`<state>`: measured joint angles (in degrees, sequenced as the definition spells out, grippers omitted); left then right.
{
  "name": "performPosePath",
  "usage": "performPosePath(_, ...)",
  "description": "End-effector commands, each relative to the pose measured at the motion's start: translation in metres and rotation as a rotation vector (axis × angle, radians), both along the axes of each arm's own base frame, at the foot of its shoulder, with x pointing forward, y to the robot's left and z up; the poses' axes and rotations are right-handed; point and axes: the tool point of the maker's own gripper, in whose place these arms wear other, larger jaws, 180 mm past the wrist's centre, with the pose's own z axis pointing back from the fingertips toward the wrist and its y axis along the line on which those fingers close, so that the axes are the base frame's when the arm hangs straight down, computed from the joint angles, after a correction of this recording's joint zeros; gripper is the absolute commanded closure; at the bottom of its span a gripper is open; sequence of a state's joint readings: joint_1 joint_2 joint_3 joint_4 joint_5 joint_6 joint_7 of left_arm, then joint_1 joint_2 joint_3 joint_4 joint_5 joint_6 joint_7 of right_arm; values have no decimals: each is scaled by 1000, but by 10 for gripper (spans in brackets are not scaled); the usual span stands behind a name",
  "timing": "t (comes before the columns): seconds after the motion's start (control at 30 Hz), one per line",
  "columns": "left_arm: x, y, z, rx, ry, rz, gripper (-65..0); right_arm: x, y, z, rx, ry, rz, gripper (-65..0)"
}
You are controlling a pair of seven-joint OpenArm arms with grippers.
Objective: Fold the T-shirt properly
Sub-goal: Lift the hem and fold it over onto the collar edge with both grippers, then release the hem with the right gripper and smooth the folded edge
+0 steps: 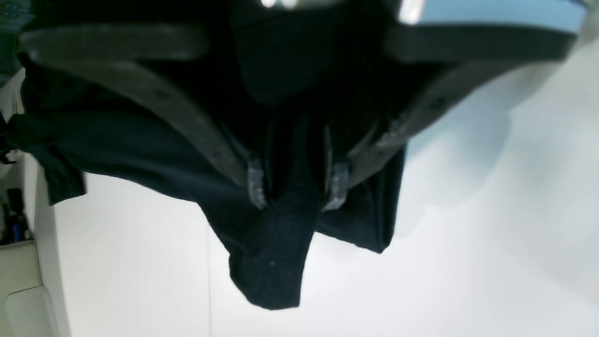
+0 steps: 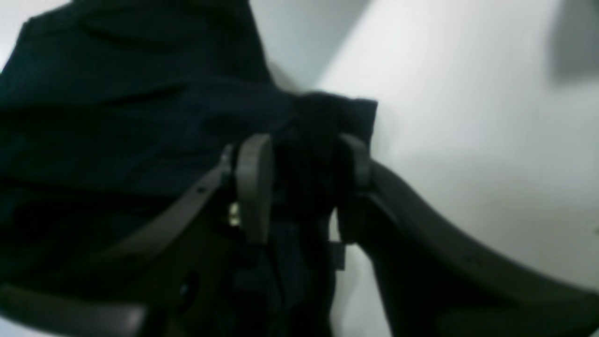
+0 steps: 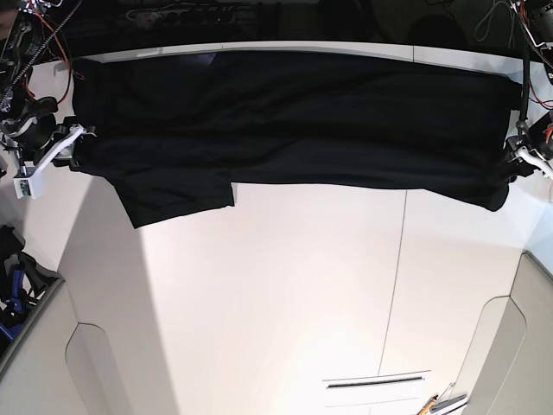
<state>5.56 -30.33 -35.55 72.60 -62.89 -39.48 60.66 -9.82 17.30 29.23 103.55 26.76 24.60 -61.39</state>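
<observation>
The black T-shirt [image 3: 294, 121] is stretched wide across the far part of the white table [image 3: 285, 294]. One sleeve [image 3: 177, 194] lies toward the front at the left. A purplish patch shows at the collar [image 3: 207, 59] near the far edge. My left gripper [image 1: 295, 187] is shut on a bunched corner of the T-shirt [image 1: 271, 262]; in the base view it [image 3: 516, 160] is at the right end. My right gripper [image 2: 304, 173] is part open at a fold of the T-shirt [image 2: 117, 117]; in the base view it [image 3: 73, 147] is at the left end.
A thin seam [image 3: 402, 259] runs front to back across the table. A dark slot [image 3: 376, 380] lies near the front edge. Cables and electronics [image 3: 26, 35] crowd the far left corner. Dark and blue objects [image 3: 13, 285] sit off the table's left edge.
</observation>
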Motion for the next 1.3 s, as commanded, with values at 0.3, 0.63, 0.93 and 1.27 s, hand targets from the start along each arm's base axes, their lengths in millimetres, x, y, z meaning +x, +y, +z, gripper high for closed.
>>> performPosePath(0.3, 8, 7, 18, 18, -49, -7, -270, 25, 2, 43, -38, -174, 27, -227)
performPosePath(0.63, 9, 7, 19, 17, -54, -4, -270, 53, 1, 67, -25, -300, 18, -227)
performPosePath(0.93, 9, 7, 19, 17, -54, -4, -270, 107, 8, 55, 87, -306, 4, -227)
performPosePath(1.27, 8, 7, 18, 17, -54, -4, -270, 122, 47, -45, 151, 18, 81, -314)
